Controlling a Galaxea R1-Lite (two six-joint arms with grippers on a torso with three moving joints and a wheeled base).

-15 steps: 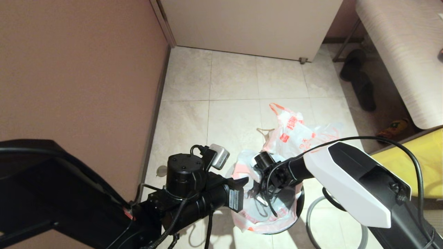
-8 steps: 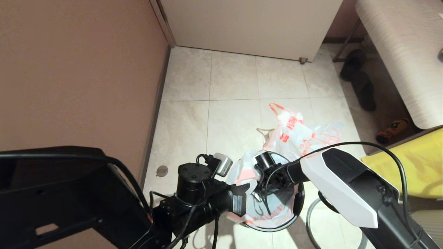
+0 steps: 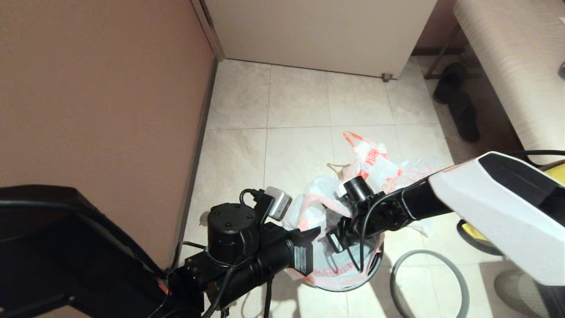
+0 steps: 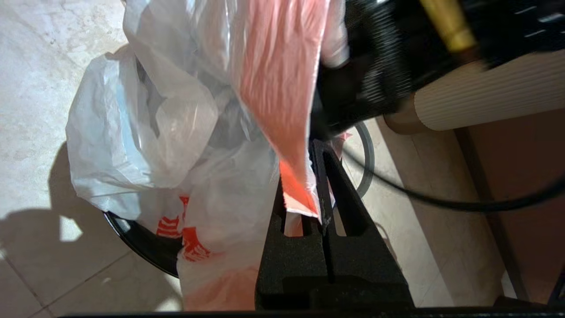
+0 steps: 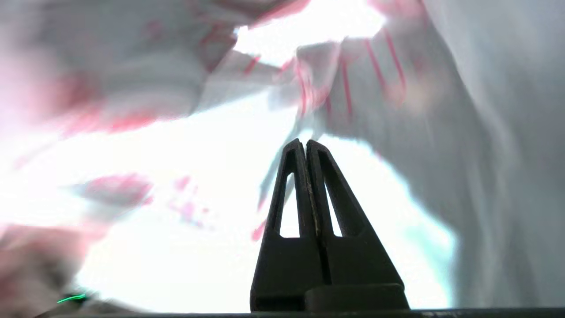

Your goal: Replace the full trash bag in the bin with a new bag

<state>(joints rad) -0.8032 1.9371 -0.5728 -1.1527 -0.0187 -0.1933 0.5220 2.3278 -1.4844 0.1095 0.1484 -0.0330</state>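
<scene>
- Risked tearing the thin white see-through plastic bag with pale-orange hem band (image 4: 273, 84), or tipping the small round glossy black bin (image 3: 373, 265), if pulled unevenly
- Left gripper (image 4: 320, 154) reached level over the bin's left rim, clenched on the hem
- Right gripper (image 5: 305, 143) angled down from the right inside the bag, shut on nothing
- Lumpy white full bag with red lettering (image 3: 375, 161) lay just beyond the bin; thin grey hoop (image 3: 423, 256) beside it
</scene>
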